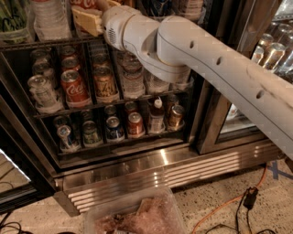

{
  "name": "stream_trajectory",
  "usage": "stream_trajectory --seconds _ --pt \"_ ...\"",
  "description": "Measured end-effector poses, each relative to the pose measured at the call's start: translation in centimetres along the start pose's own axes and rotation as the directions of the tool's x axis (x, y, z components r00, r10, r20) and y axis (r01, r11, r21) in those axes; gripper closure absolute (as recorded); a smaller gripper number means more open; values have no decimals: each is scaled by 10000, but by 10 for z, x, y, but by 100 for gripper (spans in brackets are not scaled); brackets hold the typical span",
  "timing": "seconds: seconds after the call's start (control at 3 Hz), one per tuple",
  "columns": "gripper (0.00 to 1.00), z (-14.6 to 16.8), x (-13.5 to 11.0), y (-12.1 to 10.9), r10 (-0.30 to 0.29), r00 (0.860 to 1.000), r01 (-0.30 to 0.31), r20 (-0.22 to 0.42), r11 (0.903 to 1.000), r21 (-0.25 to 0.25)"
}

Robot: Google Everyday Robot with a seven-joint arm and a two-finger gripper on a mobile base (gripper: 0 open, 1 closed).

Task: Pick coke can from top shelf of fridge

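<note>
One dark fridge (pixel 160 169) with ribbed steel base, white arm (pixel 206 59) spanning from 3 o'clock to 11 o'clock, top shelf (pixel 50 43), gripper (pixel 88 18) just above its rail, jaws' state cannot be told, coke can (pixel 84 2) at gripper's 12 o'clock, cropped.

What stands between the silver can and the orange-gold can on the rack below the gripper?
A red Coke can, seen in the camera view. The gripper is higher up, over the top shelf.

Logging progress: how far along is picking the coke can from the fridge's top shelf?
Done: the pincer is up at the top shelf. In hand: gripping the coke can. Left: drawing it out of the fridge.
</note>
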State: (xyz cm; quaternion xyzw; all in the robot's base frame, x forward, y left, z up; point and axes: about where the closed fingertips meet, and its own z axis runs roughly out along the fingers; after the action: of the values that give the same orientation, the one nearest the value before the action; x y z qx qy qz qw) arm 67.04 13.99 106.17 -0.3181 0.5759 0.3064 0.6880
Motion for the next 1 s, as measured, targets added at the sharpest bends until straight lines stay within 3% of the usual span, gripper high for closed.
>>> stream_trajectory --seconds 0.33,1.0 --pt "89 0 -2 -1 0 10000 0 0 10000 0" --pt "42 3 -1 -1 63 9999 -60 -160 9998 169"
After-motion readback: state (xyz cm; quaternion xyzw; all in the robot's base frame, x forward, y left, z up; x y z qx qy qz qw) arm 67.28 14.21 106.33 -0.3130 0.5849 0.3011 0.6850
